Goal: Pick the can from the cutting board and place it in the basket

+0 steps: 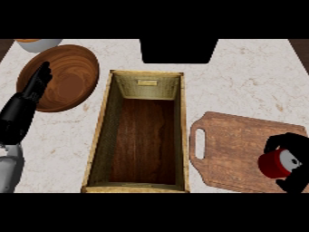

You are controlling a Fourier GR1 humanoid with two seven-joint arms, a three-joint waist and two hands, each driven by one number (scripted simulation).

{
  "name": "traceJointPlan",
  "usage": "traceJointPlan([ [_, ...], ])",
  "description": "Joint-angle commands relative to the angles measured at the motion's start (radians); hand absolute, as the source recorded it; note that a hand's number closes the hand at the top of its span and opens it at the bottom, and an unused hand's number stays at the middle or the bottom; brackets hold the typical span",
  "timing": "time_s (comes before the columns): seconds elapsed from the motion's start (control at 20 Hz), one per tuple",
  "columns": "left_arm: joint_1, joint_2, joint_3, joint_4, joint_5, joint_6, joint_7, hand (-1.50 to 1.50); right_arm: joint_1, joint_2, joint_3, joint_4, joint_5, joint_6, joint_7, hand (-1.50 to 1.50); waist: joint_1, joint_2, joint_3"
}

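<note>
Head view: a marble tabletop is seen from above. In the middle a long woven basket is set, with its short ends near and far. Its floor is dark wood, and nothing is seen inside it.

Just to the right of the basket a brown wooden cutting board is laid flat. Its handle hole is on the left side, next to the basket.

The red can is found over the near right part of the cutting board. It is held by the right hand, and black fingers are curled round it. A pale end of the can is shown on its right side, so it looks tipped. It cannot be told if the can is touching the board or is lifted off it.

The left hand is seen at the left edge, well apart from the basket. It is kept open, with the fingers straight and pointed far. The fingertips are seen over the edge of a round wooden plate, which is placed at the far left.

A white bowl is seen at the far left corner. A black thing is seen at the far edge, behind the basket.
</note>
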Motion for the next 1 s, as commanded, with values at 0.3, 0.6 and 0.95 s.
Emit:
traceJointPlan([
  [0.3, -0.023, -0.044, -0.024, -0.016, -0.032, 0.017, 0.029, 0.00, -0.100, -0.021, 0.053, 0.040, 0.199, -0.159, -0.116, 1.50, 0.008, 0.009, 0.012],
  [0.6, 0.037, -0.015, 0.016, -0.065, 0.005, -0.022, 0.031, 0.00, -0.132, -0.076, -0.028, 0.010, 0.239, -0.271, -0.190, 1.50, 0.004, 0.006, 0.012],
  [0.95, 0.009, -0.037, 0.008, -0.016, -0.031, 0.018, 0.013, 0.00, -0.261, 0.025, -0.216, -0.129, 0.065, -0.380, -0.177, 1.50, -0.009, 0.004, 0.012],
])
